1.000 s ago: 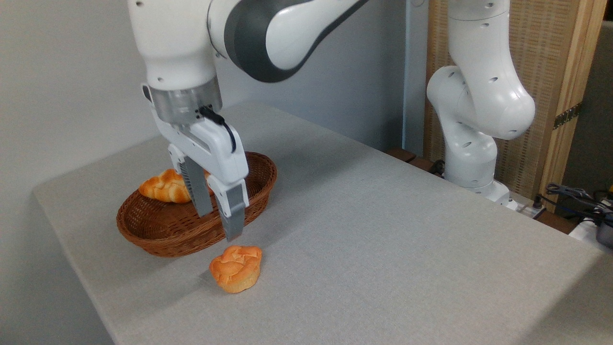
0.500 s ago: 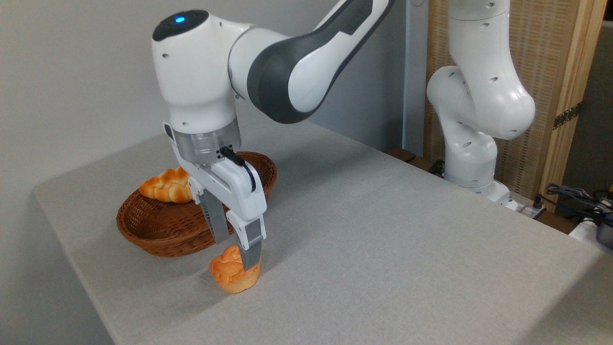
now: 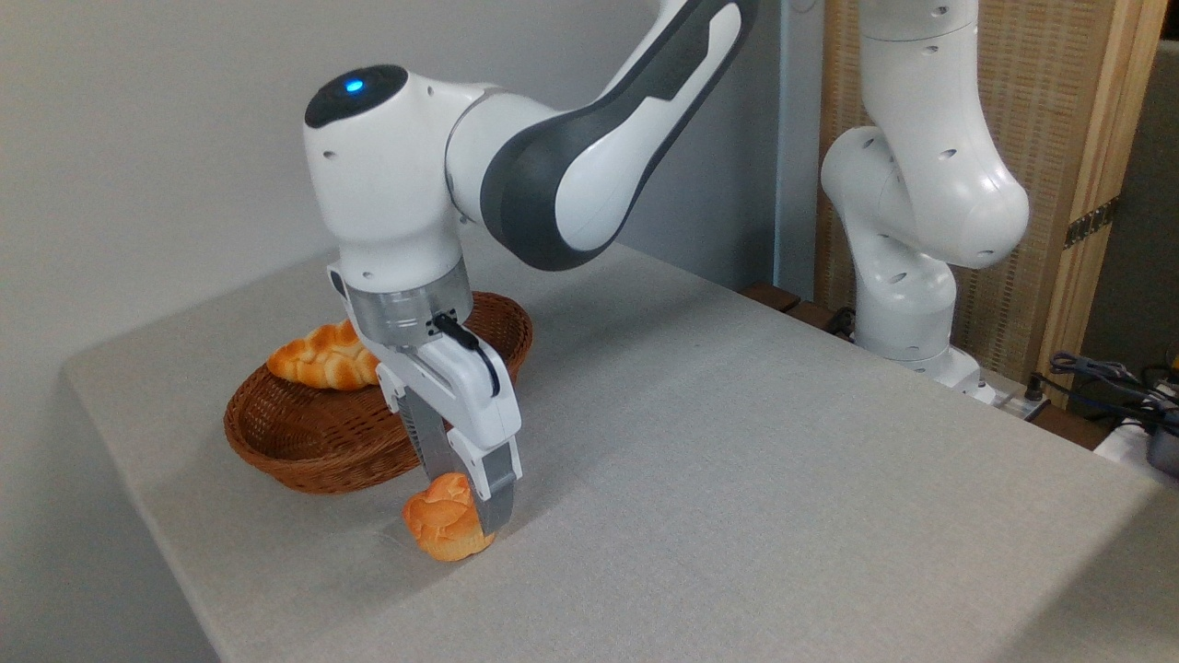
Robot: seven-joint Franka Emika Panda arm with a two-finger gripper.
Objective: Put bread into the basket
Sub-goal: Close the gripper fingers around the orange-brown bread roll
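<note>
The bread point(image 3: 435, 527), a small orange-golden bun with a swirled top, sits on the grey table just in front of the basket point(image 3: 276, 459). The basket is oval, shallow, reddish-brown wicker. My gripper point(image 3: 466, 502) points down over the bun with one finger on each side. The near finger point(image 3: 496, 493) covers the bun's right side, and the far finger is partly hidden behind the bun. The jaws stand as wide as before, so the gripper reads as open around the bun, which still rests on the table.
A braided golden loaf point(image 3: 322, 359) lies on the basket's far left rim. The arm's white base point(image 3: 907, 295) stands at the table's back right, with cables point(image 3: 1105, 378) beyond it. The table's left edge point(image 3: 138, 479) runs close to the basket.
The gripper came down and forward from above the basket's front rim until its fingers straddle the bun. The finger spacing looks unchanged, and the bun and basket have stayed in place.
</note>
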